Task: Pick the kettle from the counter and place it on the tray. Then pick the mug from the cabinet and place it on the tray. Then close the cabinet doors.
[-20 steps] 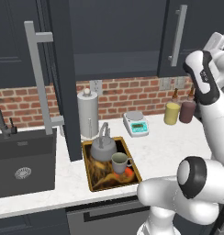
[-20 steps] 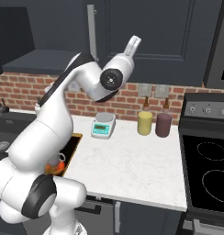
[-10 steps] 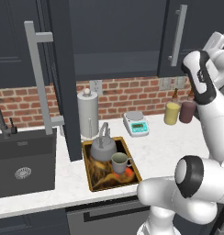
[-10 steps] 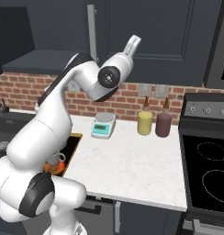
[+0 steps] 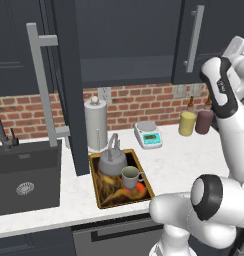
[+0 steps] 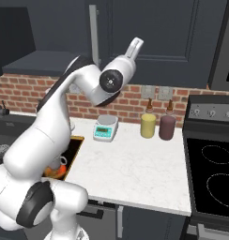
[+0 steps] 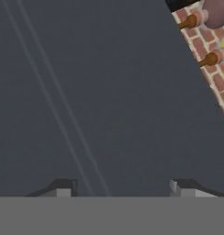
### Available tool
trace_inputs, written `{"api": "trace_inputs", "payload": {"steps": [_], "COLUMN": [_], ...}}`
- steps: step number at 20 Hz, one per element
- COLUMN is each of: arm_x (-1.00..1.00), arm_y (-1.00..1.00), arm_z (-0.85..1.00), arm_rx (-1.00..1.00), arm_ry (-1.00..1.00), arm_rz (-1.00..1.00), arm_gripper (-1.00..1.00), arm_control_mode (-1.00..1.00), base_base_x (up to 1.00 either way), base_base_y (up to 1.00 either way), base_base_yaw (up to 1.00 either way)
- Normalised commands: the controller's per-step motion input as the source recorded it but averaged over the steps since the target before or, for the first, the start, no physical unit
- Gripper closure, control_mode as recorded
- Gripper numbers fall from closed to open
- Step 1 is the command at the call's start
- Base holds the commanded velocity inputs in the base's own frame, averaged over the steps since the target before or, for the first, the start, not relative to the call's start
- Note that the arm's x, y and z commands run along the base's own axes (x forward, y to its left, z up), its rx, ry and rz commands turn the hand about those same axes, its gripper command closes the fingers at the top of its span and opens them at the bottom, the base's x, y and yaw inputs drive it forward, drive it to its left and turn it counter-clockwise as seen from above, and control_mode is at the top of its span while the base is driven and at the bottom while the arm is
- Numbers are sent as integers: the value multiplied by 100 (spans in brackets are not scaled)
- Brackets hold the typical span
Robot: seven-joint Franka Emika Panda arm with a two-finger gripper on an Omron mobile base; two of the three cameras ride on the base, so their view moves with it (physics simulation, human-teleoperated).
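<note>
The tray point(image 5: 101, 195) holds the kettle point(image 5: 112, 163) and the mug point(image 5: 130, 177); the hand point(image 7: 120, 189) is spread wide, holding nothing.

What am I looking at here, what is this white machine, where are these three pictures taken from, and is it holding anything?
It's a rendered kitchen. The white machine is a robot arm on a driving base. Two cameras ride on the base, behind the arm on either side; the third looks along its gripper, whose jaws stand apart with nothing between them, facing a dark cabinet door. On the white counter lies a tray carrying a kettle and a mug. Nearby stand a small scale, a yellow jar and a maroon jar.
</note>
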Motion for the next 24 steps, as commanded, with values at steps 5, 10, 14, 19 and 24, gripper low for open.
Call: {"api": "trace_inputs", "payload": {"steps": [5, 10, 14, 19, 24], "arm_x": [-61, -76, -82, -90, -67], "arm_y": [0, 0, 4, 19, 28], "arm_z": [12, 29, 40, 31, -7], "arm_rx": [-1, -4, -13, -26, -23], "arm_ry": [0, 0, 4, 19, 17], "arm_rz": [0, 0, 0, 0, 4], "arm_gripper": [-100, -100, -100, -100, -100], "arm_control_mode": [-100, -100, -100, -100, -100], "base_base_x": [0, 0, 0, 0, 0], "base_base_y": [0, 0, 0, 0, 0], "base_base_yaw": [0, 0, 0, 0, 0]}}
